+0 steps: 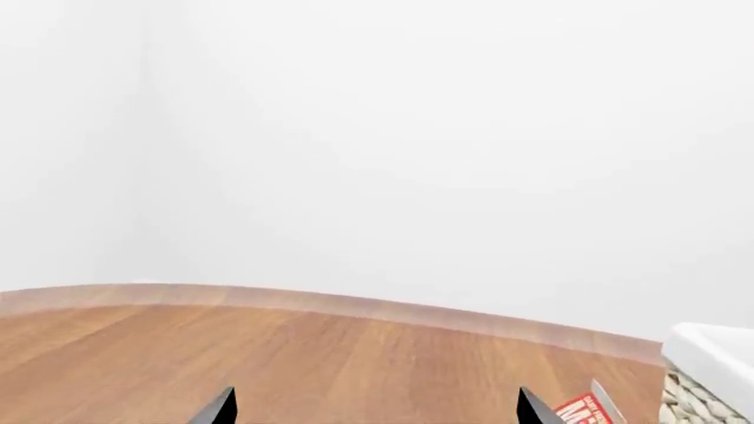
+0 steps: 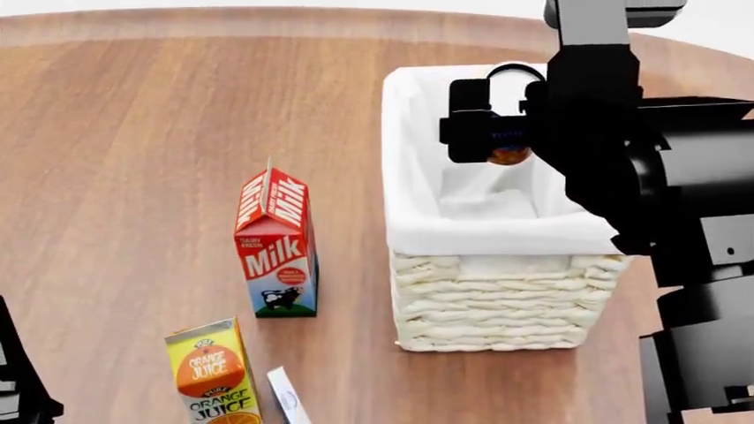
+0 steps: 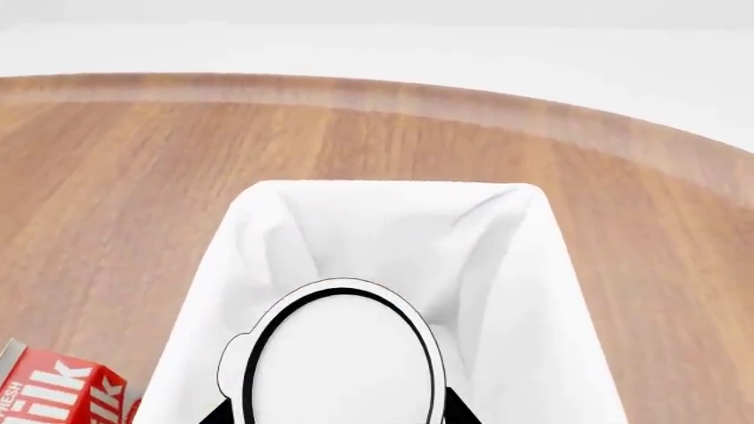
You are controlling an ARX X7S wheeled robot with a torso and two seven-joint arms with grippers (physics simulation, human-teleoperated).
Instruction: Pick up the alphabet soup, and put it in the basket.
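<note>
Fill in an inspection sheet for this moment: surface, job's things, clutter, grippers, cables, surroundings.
Surface: wooden table, round edge.
Job's things: alphabet soup held over the basket, not yet released; basket upright, white lining.
Clutter: milk carton upright left of the basket; orange juice carton nearer the robot.
Grippers: right gripper shut on the can; left gripper open, empty.
Cables: nothing seen.
Surroundings: plain white walls.

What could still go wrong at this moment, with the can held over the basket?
1. The right gripper holds the alphabet soup above the basket, toward its far end; released from there it may tip or bounce inside.
2. Lowering further, the bulky right arm could catch the cloth-lined rim on its side and shift the basket.
</note>
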